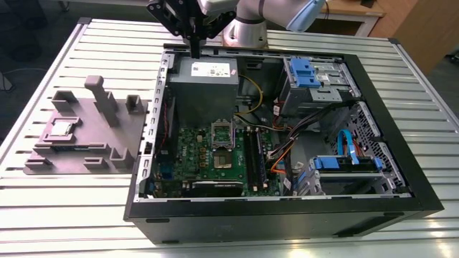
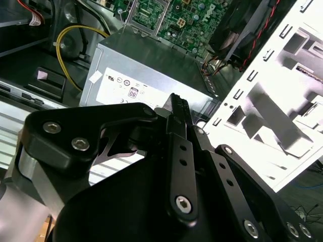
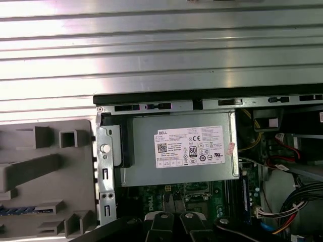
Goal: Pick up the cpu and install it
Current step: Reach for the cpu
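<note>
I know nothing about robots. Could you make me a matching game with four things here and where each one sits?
Things:
1. cpu
2. power-supply box
3. gripper
4. blue drive bracket

Places:
A. hanging over the rim of the case
B. on the grey holder, outside the case
C. inside the case, at the exterior view's right
D. inside the case, white label on top

Pairs: 1-B, 2-D, 3-A, 4-C

Looking down in the exterior view from high off one edge of the slatted table (image 1: 57, 215), taking in the open computer case (image 1: 287, 215) and the grey fixture (image 1: 100, 134). Facing straight down in the first wrist view, well above the power supply (image 3: 179, 151). Peering close past the gripper (image 2: 177, 108) in the second wrist view, slanting across that power supply toward the motherboard (image 2: 171, 20). Sharing that box in all three.
</note>
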